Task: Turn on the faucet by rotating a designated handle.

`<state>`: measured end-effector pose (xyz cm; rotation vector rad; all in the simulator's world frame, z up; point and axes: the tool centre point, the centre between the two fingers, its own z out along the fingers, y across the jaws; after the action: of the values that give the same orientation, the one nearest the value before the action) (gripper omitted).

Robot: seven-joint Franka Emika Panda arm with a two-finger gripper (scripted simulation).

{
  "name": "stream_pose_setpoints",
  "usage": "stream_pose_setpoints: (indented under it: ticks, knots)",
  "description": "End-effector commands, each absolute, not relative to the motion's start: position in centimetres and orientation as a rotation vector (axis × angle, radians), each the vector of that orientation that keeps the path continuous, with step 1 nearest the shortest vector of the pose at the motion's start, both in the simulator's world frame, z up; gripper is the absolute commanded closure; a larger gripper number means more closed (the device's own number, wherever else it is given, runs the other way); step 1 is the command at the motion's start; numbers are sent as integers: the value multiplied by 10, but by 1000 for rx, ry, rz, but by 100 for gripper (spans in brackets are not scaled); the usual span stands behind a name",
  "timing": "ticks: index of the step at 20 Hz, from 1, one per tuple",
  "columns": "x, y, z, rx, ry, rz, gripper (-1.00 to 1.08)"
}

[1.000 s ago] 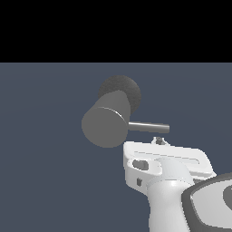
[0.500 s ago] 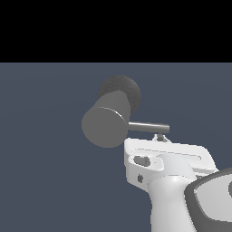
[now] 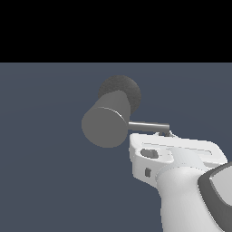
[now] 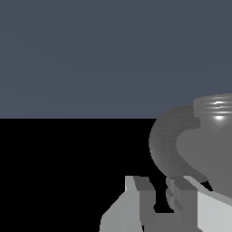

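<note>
I'm seeing the claw (image 3: 169, 134) sitting just right of centre in the exterior view, its white body filling the lower right corner, its tips poking up right at the free end of the handle (image 3: 148, 125). In the wrist view the claw (image 4: 159, 199) is showing two fingers (image 4: 144, 199) standing slightly apart with a narrow dark gap between them; I cannot tell whether they are pinching the rod or only lying beside it. The handle is running level from the claw toward the faucet (image 3: 110, 118), whose thick grey cylinder is occupying the frame's centre, flat round face turned toward the lower left. Behind it, the dark speckled base (image 3: 127, 88) is resting on the blue-grey tabletop (image 3: 45, 172).
</note>
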<state>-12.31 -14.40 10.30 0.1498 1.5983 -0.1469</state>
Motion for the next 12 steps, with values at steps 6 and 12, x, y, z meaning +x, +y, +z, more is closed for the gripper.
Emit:
stream_pose_setpoints:
  ticks: [6,12]
  knots:
    - [-124,-148,112,152,1609,-152,108]
    - [-122,-140,135,148,1598,-146,108]
